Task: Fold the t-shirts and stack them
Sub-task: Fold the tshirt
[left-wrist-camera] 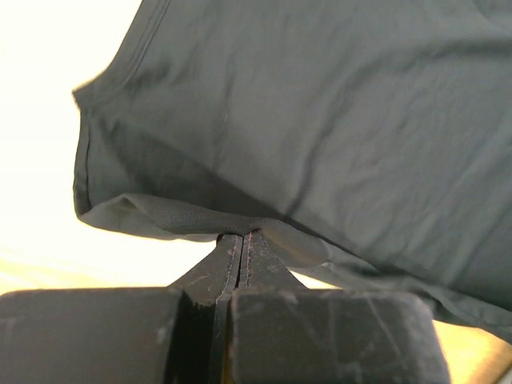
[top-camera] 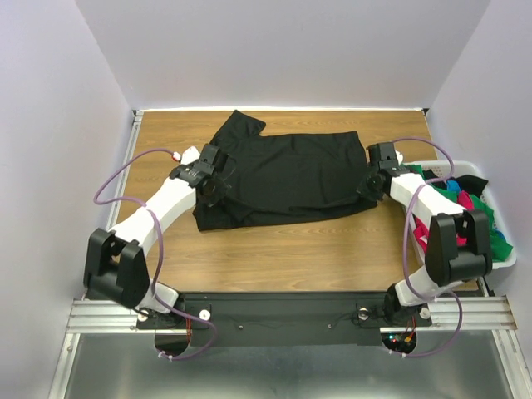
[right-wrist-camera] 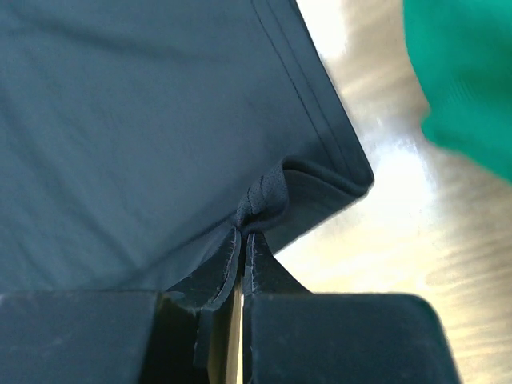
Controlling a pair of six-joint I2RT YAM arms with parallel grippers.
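The left pincer (left-wrist-camera: 242, 240) and right pincer (right-wrist-camera: 244, 238) each pinch an edge of the large black t-shirt (top-camera: 291, 179) lying mid-frame on the surface (top-camera: 291, 253), while the other t-shirts (top-camera: 499, 229) sit crumpled in the basket (top-camera: 453, 164) at right, so I judge the task barely begun, with nothing stacked.

Wood-grain bench (top-camera: 291, 249). Large black t-shirt (top-camera: 287, 179) lies spread across the far middle, a sleeve sticking out toward the far left. White basket (top-camera: 465, 165) sits at the right edge, overhanging the bench side.
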